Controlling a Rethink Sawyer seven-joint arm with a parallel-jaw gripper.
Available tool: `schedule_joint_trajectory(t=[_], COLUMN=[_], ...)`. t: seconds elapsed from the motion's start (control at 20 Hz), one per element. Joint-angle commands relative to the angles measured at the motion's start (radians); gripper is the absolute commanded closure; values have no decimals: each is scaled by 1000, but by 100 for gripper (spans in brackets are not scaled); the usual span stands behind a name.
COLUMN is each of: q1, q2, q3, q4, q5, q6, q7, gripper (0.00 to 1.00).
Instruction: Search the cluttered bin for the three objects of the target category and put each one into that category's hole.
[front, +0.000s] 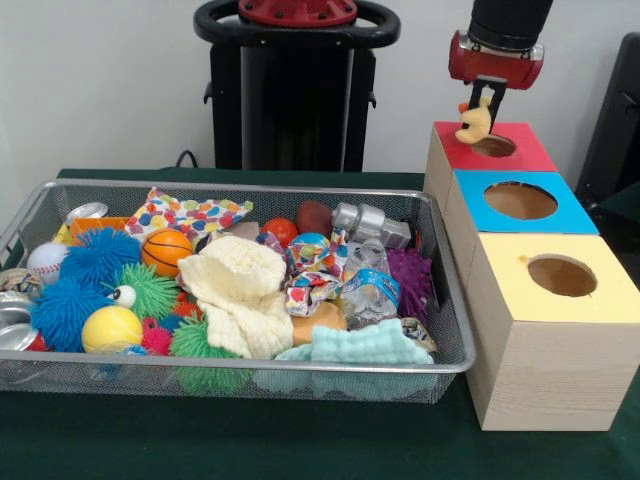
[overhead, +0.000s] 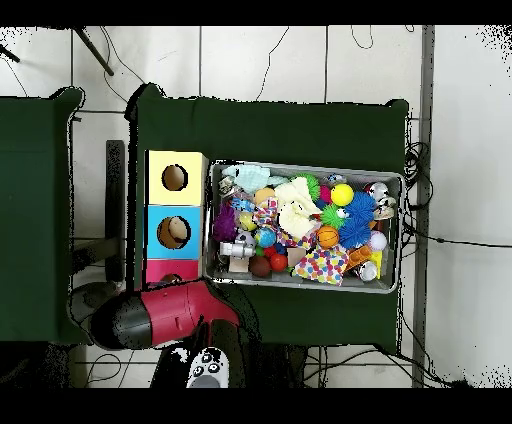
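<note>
My gripper (front: 480, 103) hangs over the red-topped box (front: 520, 150) at the far right and is shut on a pale yellow plush toy (front: 474, 125). The toy dangles just above the near-left rim of the red hole (front: 495, 146). The wire mesh bin (front: 250, 187) fills the left and middle and is full of clutter. An orange-brown soft thing (front: 320, 322) shows between the cloths near the bin's front; I cannot tell whether it is a plush. In the overhead view my red arm (overhead: 170, 310) covers part of the red box (overhead: 160, 270) beside the bin (overhead: 300, 166).
A blue-topped box (front: 520, 200) and a yellow-topped box (front: 560, 275) stand in line in front of the red one. The bin holds spiky balls (front: 100, 255), a small basketball (front: 166, 250), a cream cloth (front: 240, 290), a mint cloth (front: 370, 345), a crushed bottle (front: 372, 290) and cans.
</note>
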Motion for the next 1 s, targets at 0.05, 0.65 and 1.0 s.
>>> schedule_joint_trajectory(t=[0.05,0.65,1.0], q1=[-28,44,60], q2=[30,129,181], q3=[78,37,29], q4=[-89,-91,-109], q5=[39,24,32], q6=[44,-84,-131], q7=[63,147,158], gripper=[100,100,100])
